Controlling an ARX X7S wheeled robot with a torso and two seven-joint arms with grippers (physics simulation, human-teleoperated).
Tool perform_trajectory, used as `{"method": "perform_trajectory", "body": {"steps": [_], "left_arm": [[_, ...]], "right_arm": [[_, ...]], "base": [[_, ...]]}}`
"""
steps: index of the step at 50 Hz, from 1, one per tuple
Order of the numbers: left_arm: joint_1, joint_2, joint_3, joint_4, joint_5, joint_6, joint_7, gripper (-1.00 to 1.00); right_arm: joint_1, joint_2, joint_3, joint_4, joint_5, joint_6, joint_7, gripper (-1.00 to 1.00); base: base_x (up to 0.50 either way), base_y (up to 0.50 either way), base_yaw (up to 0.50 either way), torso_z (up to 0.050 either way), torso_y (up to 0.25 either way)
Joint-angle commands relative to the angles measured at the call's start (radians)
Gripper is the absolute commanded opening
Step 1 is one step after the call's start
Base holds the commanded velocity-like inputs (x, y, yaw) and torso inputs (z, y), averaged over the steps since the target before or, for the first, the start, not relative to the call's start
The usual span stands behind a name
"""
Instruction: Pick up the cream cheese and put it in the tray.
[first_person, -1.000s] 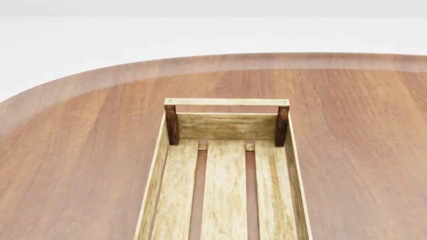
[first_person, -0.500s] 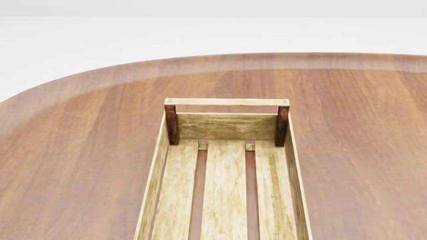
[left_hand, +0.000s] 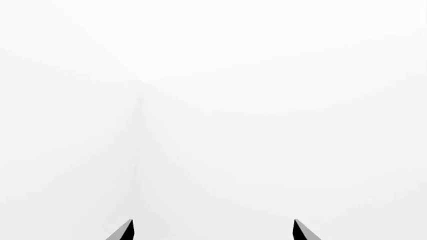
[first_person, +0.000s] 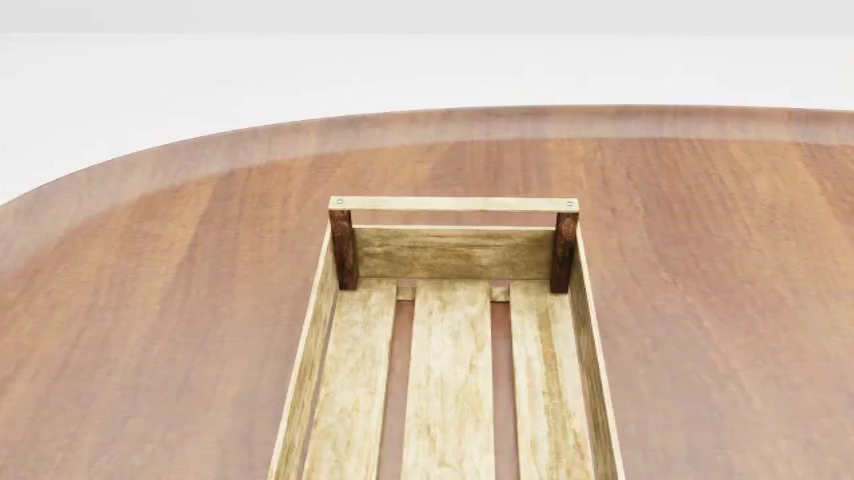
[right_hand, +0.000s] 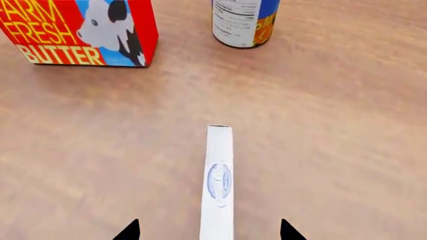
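Observation:
The cream cheese (right_hand: 219, 180) shows in the right wrist view as a narrow white box with a blue oval logo, resting on the wooden table. My right gripper (right_hand: 209, 230) is open, one fingertip on each side of the box with a gap on both sides. The tray (first_person: 454, 252), a long light-wood crate with dark corner posts, sits in the middle of the table in the head view with nothing in it. My left gripper (left_hand: 213, 229) is open and faces only blank white. Neither arm shows in the head view.
Beyond the cream cheese stand a red butter box (right_hand: 83, 32) and a blue-orange can (right_hand: 243, 22), apart from each other. The round brown table (first_person: 160, 300) curves away to the left of the tray.

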Motion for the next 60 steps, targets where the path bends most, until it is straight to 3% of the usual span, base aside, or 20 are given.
{"method": "perform_trajectory", "body": {"steps": [1,5,6,22,43,60], "left_arm": [[-0.002,-0.001,0.004,0.0,0.003,-0.005,-0.001,1.0],[-0.002,-0.002,0.005,0.001,0.004,-0.006,-0.002,1.0],[-0.002,-0.003,0.005,0.001,0.004,-0.006,-0.002,1.0],[-0.004,-0.005,0.01,0.0,0.007,-0.011,-0.005,1.0],[-0.005,-0.01,0.01,-0.001,0.006,-0.007,-0.014,1.0],[-0.001,-0.015,0.005,0.001,0.005,-0.004,-0.024,1.0]], "right_arm": [[0.011,0.005,0.0,0.042,0.005,-0.011,-0.013,1.0],[0.015,0.006,-0.002,0.056,0.004,-0.017,-0.017,1.0],[0.015,0.007,-0.003,0.057,0.004,-0.018,-0.019,-1.0],[0.003,0.003,-0.012,0.031,0.001,-0.043,-0.024,-1.0],[-0.137,0.006,-0.093,-0.413,-0.038,0.022,0.085,-1.0],[-0.194,0.027,-0.21,-0.628,-0.246,-0.064,0.135,-1.0]], "base": [[0.0,0.0,0.0,0.0,0.0],[0.0,0.0,0.0,0.0,0.0],[0.0,0.0,0.0,0.0,0.0],[0.0,0.0,0.0,0.0,0.0],[0.0,0.0,0.0,0.0,0.0],[0.0,0.0,0.0,0.0,0.0]]}}
